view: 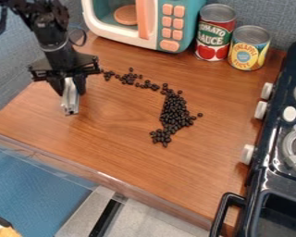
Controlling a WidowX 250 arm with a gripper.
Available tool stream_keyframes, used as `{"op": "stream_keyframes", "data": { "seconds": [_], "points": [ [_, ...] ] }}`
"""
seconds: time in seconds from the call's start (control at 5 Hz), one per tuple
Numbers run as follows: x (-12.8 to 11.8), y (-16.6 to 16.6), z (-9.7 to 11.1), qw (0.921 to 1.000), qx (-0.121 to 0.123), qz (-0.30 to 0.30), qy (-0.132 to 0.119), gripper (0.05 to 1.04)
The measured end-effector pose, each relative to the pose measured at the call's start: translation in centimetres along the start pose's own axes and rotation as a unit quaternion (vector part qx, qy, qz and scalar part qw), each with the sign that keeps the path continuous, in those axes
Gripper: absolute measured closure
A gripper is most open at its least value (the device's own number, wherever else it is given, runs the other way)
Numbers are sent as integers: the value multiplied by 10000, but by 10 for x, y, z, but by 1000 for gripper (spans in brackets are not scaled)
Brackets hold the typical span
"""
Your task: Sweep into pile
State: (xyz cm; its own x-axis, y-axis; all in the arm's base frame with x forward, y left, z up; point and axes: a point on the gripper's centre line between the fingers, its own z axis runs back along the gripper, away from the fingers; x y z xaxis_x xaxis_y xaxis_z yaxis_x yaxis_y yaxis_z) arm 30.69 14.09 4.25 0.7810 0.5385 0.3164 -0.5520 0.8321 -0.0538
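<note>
"So, first entry?"

"Beans (175,112), black, many. One lot, on the counter (113,150), in a bent band: dense in the middle, a smaller clump at the near end, a thin broken trail running off toward the arm. One stray to the right of the dense part."

"Stage of completion?"

"Partial, by my judgement. Done: most of the lot lies close together in the dense stretch. Left: the trail to bring in, the near clump to draw up, the stray to collect. Not yet a single pile."

"Next item, moving out?"

"Silver piece (70,102), one, narrow, upright, apart from the beans. Presumably the sweeping tool. Whether its foot touches the wood, I cannot tell."

"Held by?"

"Gripper (70,89), black, one, at the left of the counter, beyond the trail's end. Fingers parted only by the piece's width, closed on its upper part."

"Surroundings?"

"Cans, two, side by side at the back: the red one (214,34) and the yellow one (249,48). Microwave (169,25), toy, back, left of the cans. Stove (280,139), black, along the right side."

"Outstanding work?"

"Trail first, I'd say: sweep it toward the dense part, low and slow, lest the beans roll."
</note>
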Motion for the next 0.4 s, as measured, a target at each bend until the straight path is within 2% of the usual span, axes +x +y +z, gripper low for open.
{"op": "stream_keyframes", "data": {
  "seconds": [0.2, 0.4],
  "points": [
    [19, -2, 0, 9999, 15, 21, -150, 689],
    [24, -6, -4, 9984, 193, -383, -363, 689]
  ]
}}
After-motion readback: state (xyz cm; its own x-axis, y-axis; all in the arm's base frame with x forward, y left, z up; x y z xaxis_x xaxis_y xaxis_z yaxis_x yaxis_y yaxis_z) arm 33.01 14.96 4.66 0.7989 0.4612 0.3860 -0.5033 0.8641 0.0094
